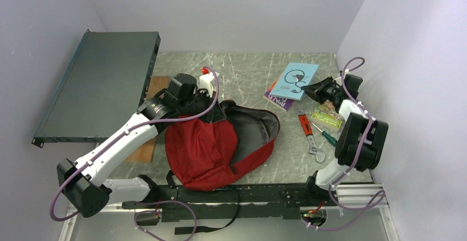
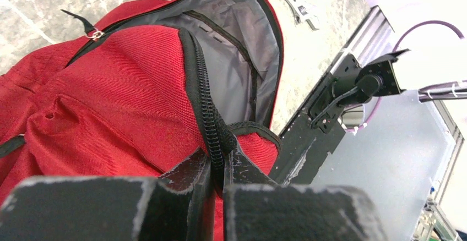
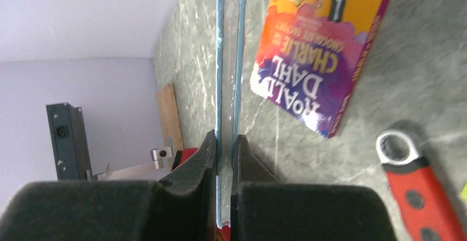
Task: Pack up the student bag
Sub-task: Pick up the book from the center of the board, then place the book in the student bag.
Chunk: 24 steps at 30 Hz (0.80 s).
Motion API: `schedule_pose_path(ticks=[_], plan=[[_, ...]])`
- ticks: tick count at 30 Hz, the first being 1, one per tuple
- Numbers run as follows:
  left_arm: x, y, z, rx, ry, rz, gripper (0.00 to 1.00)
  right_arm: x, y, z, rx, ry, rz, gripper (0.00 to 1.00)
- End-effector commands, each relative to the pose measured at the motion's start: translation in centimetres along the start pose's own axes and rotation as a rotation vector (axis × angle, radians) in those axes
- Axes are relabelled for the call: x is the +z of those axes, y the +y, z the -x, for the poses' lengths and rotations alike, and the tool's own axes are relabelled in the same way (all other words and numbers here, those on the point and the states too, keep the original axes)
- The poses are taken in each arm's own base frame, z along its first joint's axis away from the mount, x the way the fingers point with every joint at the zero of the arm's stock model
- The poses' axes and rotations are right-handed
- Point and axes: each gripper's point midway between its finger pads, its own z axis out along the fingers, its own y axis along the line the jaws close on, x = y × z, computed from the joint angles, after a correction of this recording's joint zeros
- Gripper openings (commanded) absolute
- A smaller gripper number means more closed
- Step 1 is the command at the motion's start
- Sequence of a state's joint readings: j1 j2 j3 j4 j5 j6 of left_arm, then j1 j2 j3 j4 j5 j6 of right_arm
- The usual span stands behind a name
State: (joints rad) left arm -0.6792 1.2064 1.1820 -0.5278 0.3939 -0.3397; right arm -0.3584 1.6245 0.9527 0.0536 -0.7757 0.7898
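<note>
Clearly the loading step is in hand: the left gripper (image 2: 217, 166) is clamped on the black zipper rim of the student bag (image 1: 204, 153), which lies between the arms with its grey-lined mouth held agape. The right gripper (image 3: 224, 153) is pinched tight on the edge of the blue book (image 1: 296, 80), which overlaps a purple paperback (image 3: 319, 59). Next, I judge, the book must be lifted and carried left into that mouth, with the rim kept up.

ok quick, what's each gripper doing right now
Left gripper: closed on the student bag's zipper edge.
Right gripper: closed on the light blue book.
</note>
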Motion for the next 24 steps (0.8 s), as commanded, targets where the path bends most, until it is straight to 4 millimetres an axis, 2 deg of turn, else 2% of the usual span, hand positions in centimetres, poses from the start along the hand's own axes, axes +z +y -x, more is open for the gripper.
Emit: schedule_pose_path(ticks=[1,5,7,10,15,20,24], plan=[[-0.8,0.2,2.3,0.002,-0.106,0.044,0.0,-3.3,6.4,-0.6,-0.169,-0.064,0.091,0.0],[-1.0,1.5,2.2,-0.03,-0.122,0.121,0.0,-5.9,9.2,-3.4,-0.335,-0.096,0.024,0.0],[-1.2,2.1,2.1,-0.041,-0.128,0.155,0.0,-7.0,11.7,-6.0,-0.437,-0.102,0.032,0.0],[-1.6,2.4,2.3,-0.041,-0.143,0.174,0.0,-7.9,13.3,-10.3,-0.514,-0.033,0.058,0.0],[-2.2,3.0,2.9,-0.029,-0.155,0.226,0.0,-9.9,13.4,-16.6,-0.565,0.16,0.167,0.0],[-2.6,3.7,3.1,-0.021,-0.152,0.266,0.0,-11.5,12.6,-20.4,-0.583,0.306,0.201,0.0],[-2.8,3.6,3.4,-0.021,-0.154,0.274,0.0,-11.8,11.7,-22.8,-0.551,0.409,0.242,0.0]])
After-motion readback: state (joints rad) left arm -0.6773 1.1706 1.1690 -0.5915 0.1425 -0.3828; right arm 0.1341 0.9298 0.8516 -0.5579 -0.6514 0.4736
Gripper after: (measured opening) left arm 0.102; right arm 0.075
